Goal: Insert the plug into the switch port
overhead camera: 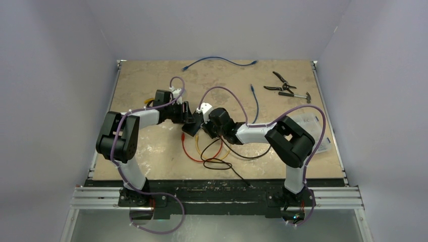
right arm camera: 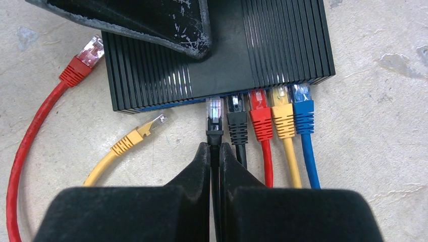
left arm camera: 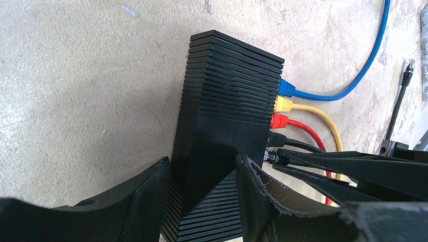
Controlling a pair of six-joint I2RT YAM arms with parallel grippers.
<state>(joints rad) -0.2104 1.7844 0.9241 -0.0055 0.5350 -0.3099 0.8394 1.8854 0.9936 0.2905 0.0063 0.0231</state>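
Observation:
The switch [right arm camera: 272, 45] is a ribbed black box lying on the table [overhead camera: 146, 75], also seen in the overhead view [overhead camera: 191, 127] and in the left wrist view [left arm camera: 227, 101]. My left gripper [left arm camera: 202, 166] is part open around its end, one finger [right arm camera: 151, 20] lying over its top. My right gripper [right arm camera: 215, 147] is shut on a black cable just behind its clear-tipped plug [right arm camera: 214, 113]. The plug's tip stands at the mouth of the port left of a plugged black cable [right arm camera: 237, 121]. It sticks out farther than its neighbours. In the left wrist view the plug [left arm camera: 272, 159] shows beside the right fingers [left arm camera: 353, 166].
Red [right arm camera: 261, 121], yellow [right arm camera: 282, 118] and blue [right arm camera: 304, 116] cables sit in the ports to the right. A loose red plug [right arm camera: 83, 58] and a loose yellow plug [right arm camera: 144, 131] lie in front of the switch. Pliers [overhead camera: 280, 83], a hammer [overhead camera: 298, 95] and a blue cable [overhead camera: 222, 60] lie at the back.

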